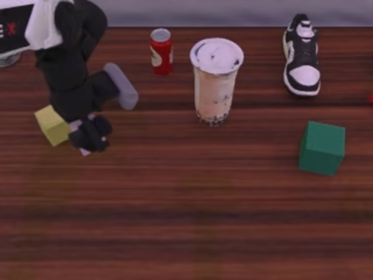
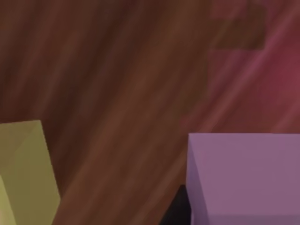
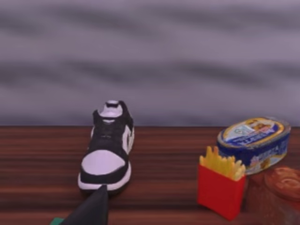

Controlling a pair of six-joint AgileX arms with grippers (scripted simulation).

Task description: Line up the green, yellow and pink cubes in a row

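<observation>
I have my left gripper down at the table's left side, just beside the yellow cube, and it sits right over the pink cube, of which the top view shows only slivers under the black fingers. The left wrist view has the pink cube filling the near corner with a dark finger edge against it, so the cube looks to be between the fingers; whether they are closed on it or merely around it I cannot tell. The green cube stands well apart on the right side, short of the sneaker. My right arm is out of the top view (parked, I take it), and its wrist view looks across at the sneaker, a red carton of fries and a blue tin.

I judge this to be the pickup of the pink cube, with no row yet formed. Next I need a firm grip confirmed, then a straight lift clear of the yellow cube before carrying it to the row line, well away from the bubble tea cup and the red can
</observation>
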